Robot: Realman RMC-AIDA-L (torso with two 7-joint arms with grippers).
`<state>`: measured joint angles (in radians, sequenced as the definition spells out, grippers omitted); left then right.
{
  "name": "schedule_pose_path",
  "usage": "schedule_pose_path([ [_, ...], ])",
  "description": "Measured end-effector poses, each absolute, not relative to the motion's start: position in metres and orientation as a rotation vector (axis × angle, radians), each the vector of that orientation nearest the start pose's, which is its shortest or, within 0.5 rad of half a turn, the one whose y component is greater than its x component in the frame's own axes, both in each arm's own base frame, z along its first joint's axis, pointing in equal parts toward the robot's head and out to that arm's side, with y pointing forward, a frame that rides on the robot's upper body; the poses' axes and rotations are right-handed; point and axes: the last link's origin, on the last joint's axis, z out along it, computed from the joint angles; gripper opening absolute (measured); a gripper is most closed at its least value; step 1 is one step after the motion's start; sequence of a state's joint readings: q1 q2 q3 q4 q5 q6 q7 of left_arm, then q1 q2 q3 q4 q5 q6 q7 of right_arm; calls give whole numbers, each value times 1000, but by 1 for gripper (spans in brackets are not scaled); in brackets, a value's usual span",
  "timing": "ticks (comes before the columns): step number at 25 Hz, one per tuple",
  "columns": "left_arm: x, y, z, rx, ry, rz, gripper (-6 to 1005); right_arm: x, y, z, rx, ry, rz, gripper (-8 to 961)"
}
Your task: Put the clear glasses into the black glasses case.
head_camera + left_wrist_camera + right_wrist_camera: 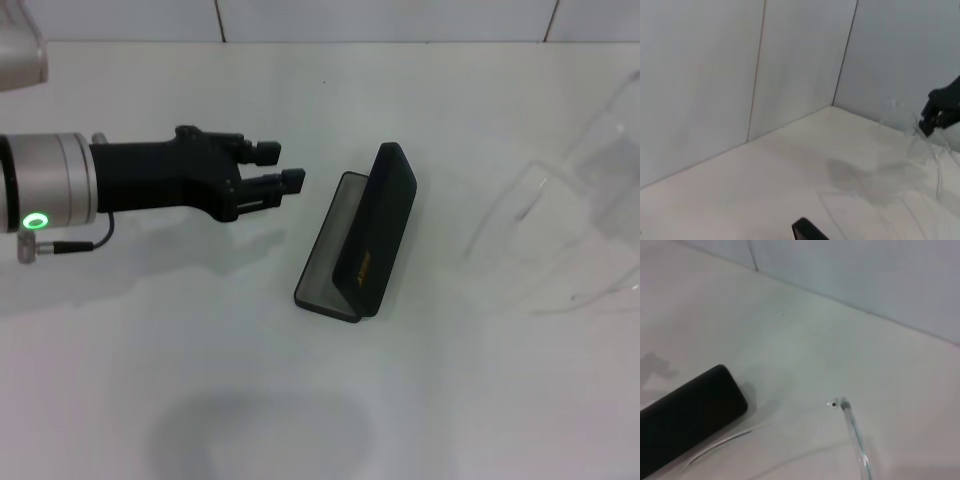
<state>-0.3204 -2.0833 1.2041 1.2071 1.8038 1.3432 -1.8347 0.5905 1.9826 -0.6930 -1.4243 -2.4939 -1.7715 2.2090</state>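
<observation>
Black glasses case (365,240) beside left gripper (282,167) jaws.

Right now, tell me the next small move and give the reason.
Probably carry the clear glasses toward the black glasses case. It stands open, grey lining bare; the glasses are off to its right by the right tool, and the left tool hovers open on its other side.

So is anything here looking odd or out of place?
Nothing looks damaged or spilled. The black glasses case sits open on the table, and the clear glasses are off to its right, not yet inside. The left gripper hovers beside the case.
</observation>
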Motion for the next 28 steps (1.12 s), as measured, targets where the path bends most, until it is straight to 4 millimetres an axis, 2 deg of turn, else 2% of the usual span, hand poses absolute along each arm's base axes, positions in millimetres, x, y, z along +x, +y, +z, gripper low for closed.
schedule_pose_path([
  [9, -229, 330, -3, -2730, -796, -432, 387, 220, 346, 191, -2355, 799, 181, 52],
  [12, -231, 326, -6, -2755, -818, -409, 390, 215, 342, 203, -2330, 752, 234, 52],
  [16, -228, 324, -15, -2804, -839, -410, 387, 212, 340, 210, -2315, 719, 252, 52],
  [22, -220, 323, -38, -2894, -851, -401, 378, 205, 340, 215, -2309, 669, 306, 52],
  [28, -215, 323, -49, -2940, -843, -408, 378, 207, 340, 216, -2305, 676, 318, 52],
])
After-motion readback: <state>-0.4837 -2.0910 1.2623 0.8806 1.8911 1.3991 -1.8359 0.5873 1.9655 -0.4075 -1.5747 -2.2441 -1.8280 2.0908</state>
